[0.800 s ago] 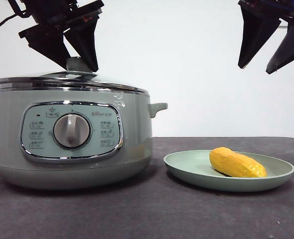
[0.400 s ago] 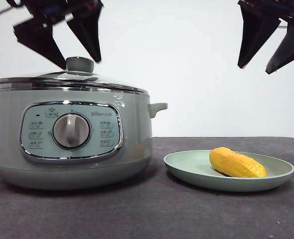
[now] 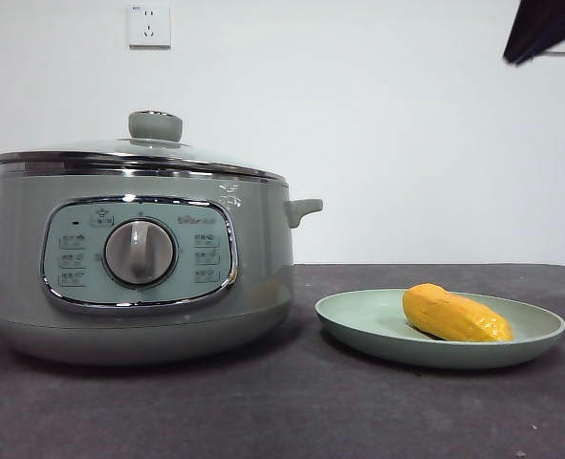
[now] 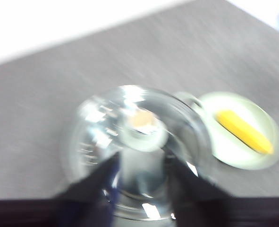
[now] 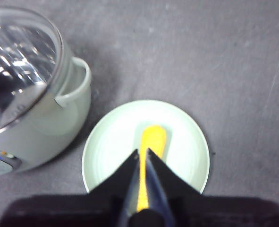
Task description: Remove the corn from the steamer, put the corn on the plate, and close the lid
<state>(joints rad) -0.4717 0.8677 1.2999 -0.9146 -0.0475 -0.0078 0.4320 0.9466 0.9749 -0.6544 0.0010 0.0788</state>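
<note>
— Gone from above the lid [image 3: 134, 151] since half a second ago: the left gripper [image 4: 141, 177], which hung over the knob, has lifted out of the front view. What does it show now?

— Its wrist view, blurred, looks down on the glass lid seated on the steamer [image 3: 139, 277]; the jaws stand apart, holding nothing, well above the knob.

— And the right gripper [image 5: 143, 156]?

— Also raised; only a dark tip shows at the front view's top right corner. From its wrist camera the jaws are nearly closed, a thin slit between them, empty, high over the plate [image 5: 186, 137].

— Where is the corn [image 3: 454, 314]?

— Lying on its side in the pale green plate, toward the plate's right half in the front view, touching the plate's floor. The plate sits on the dark tabletop [image 3: 292, 411] just beside the steamer, apart from it.

— What is inside the steamer?

— Cannot tell; glare on the glass hides the interior. The chrome rim of the lid rests level on the pot's rim.
</note>
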